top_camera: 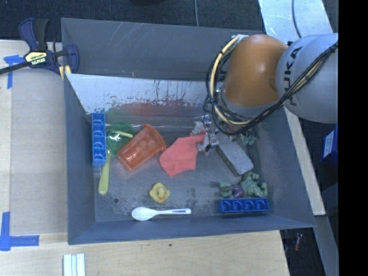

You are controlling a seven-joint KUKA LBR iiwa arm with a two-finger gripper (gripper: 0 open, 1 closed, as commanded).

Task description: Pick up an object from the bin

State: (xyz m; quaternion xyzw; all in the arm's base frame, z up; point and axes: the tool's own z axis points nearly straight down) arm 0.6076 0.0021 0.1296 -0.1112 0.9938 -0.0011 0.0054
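One pincer (pixel 206 137) hangs at the upper right corner of a soft red flattened lump (pixel 179 156) in the middle of the grey metal bin (pixel 80 171); whether it is spread or pinching cannot be told.

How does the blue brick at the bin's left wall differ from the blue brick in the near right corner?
The left brick runs up and down in the view, along the left wall; the right brick lies across, along the near wall. The left brick is lighter blue and narrower; the right brick is darker and broader. Both are long studded bricks.
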